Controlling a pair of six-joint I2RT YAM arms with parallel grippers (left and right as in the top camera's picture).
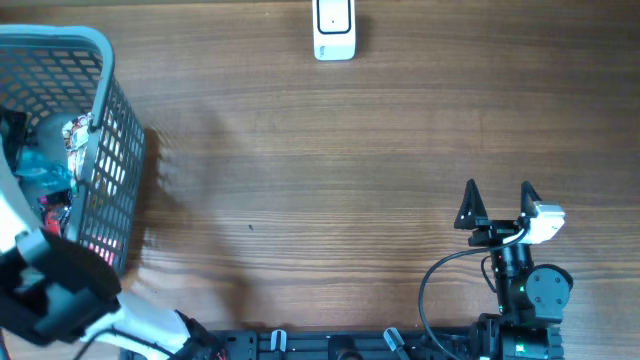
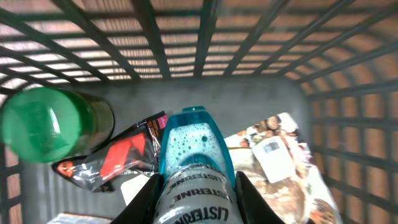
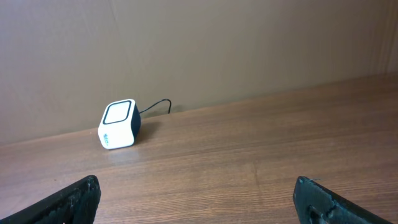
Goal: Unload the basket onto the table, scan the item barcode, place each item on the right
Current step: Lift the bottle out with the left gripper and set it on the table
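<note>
Closest to the left wrist camera, a Listerine bottle [image 2: 189, 149] filled with blue liquid is seen between the two fingers of the left gripper [image 2: 198, 186]. The fingers are pressed against both of its sides, so the bottle is held. It lies inside the grey mesh basket [image 2: 249, 37], with its far end pointed to 12 o'clock in this view. At 9 o'clock from the bottle a green container [image 2: 43, 124] is found, and between the two a red and black packet [image 2: 118, 155] is lying on the basket floor. At 3 o'clock from the bottle a printed packet [image 2: 273, 155] with a white label is seen. From overhead, the basket is placed at the 9 o'clock edge of the wooden table [image 1: 300, 180], and the left arm [image 1: 50, 290] is reached into it from about 7 o'clock. The white barcode scanner [image 1: 334, 30] is set at 12 o'clock on the table, well apart from the basket, and a dark cable [image 3: 155, 106] is attached behind it. The right gripper [image 1: 497, 205] is kept at about 4 o'clock, its fingers spread wide with nothing between them and pointed toward 12 o'clock.
</note>
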